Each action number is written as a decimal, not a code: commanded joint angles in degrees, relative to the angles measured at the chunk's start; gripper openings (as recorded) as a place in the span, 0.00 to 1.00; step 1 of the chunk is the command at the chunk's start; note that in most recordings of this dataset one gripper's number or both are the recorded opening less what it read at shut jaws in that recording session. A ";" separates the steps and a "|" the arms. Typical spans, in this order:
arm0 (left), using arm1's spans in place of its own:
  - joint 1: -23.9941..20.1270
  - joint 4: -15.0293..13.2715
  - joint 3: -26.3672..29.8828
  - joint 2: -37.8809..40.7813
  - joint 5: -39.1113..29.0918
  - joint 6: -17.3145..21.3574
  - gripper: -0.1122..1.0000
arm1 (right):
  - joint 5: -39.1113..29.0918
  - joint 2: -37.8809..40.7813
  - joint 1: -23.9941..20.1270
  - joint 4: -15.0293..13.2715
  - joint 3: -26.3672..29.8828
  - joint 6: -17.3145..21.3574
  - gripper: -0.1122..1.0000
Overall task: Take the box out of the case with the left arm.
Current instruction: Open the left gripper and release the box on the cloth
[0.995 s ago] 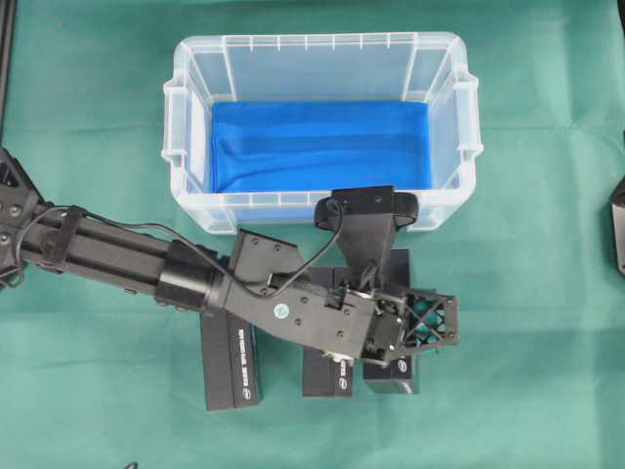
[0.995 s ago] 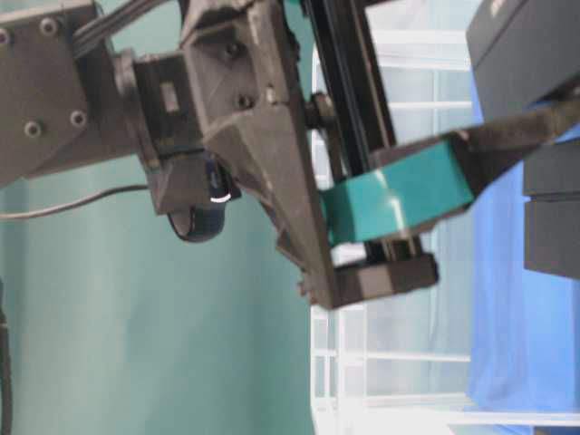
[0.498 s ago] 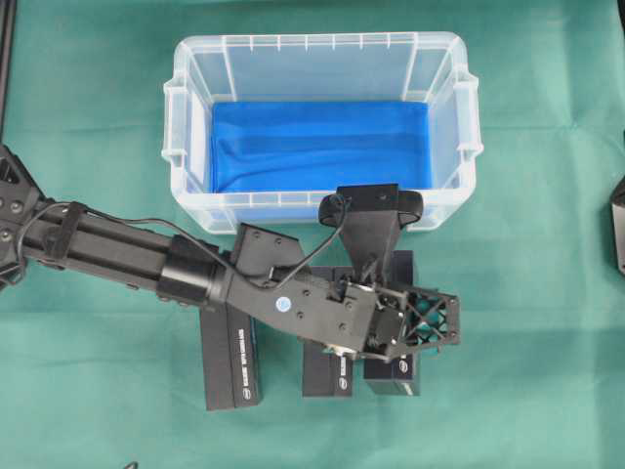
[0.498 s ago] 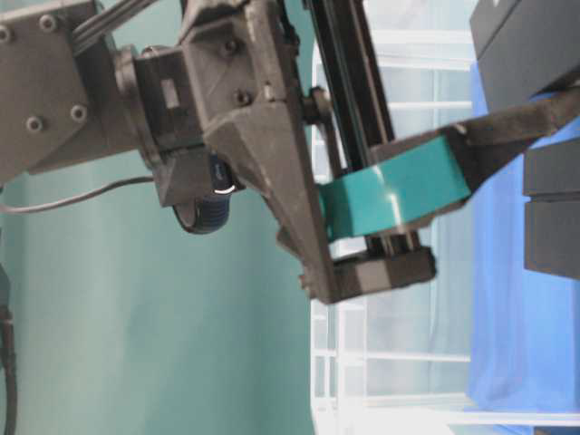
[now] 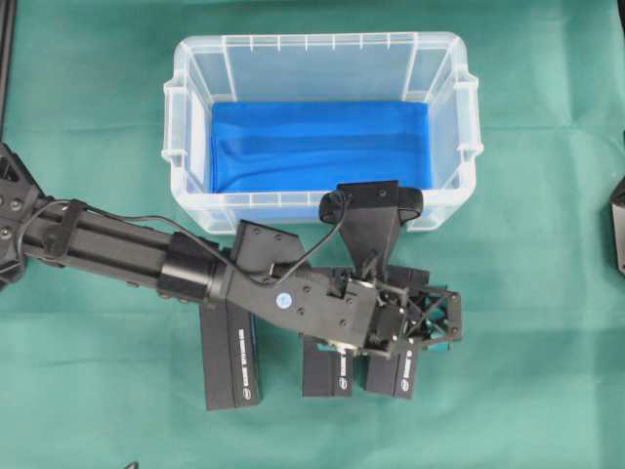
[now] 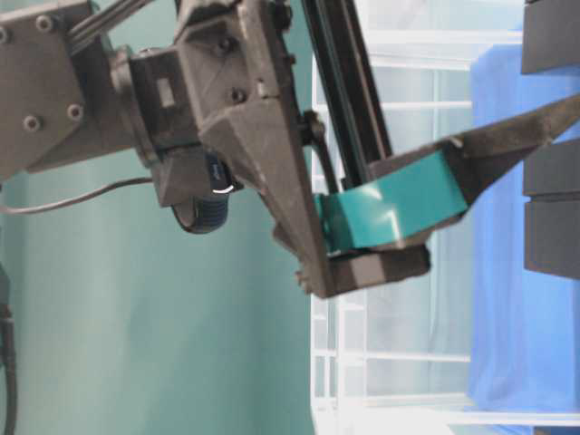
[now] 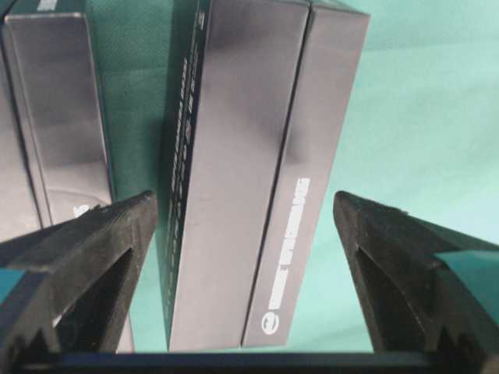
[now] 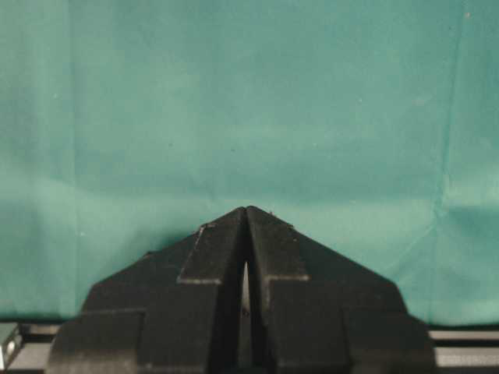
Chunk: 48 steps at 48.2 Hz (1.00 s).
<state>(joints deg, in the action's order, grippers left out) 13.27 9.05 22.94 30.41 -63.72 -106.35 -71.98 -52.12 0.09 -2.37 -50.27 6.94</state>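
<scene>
The clear case with its blue lining stands at the back of the green cloth and holds no box. Three dark boxes lie on the cloth in front of it, outside it. The rightmost box lies slightly askew under my left gripper. In the left wrist view this box rests between the open fingers, with a gap on both sides. My left gripper holds nothing. My right gripper is shut and hangs over bare cloth.
Two more dark boxes, a middle box and a left box, lie partly under my left arm. Part of the right arm shows at the right edge. Green cloth covers the table.
My left jaws have spread wide and let go of the rightmost box, which has settled on the cloth a little askew. The right arm has not moved.
</scene>
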 commanded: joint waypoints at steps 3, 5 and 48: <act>-0.35 0.18 1.85 -1.85 0.00 0.09 0.93 | 0.26 0.35 0.09 -0.09 1.32 0.00 0.12; -0.35 0.18 2.02 -2.20 0.00 0.09 0.93 | 0.26 0.35 0.00 -0.09 1.32 0.00 0.12; -1.41 0.53 16.26 -2.64 -11.69 5.80 0.93 | 0.09 0.18 0.09 -0.09 1.41 -0.26 0.12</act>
<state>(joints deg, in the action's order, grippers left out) 11.95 9.32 37.71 29.18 -75.32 -100.72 -72.07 -52.12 0.09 -2.37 -50.36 6.77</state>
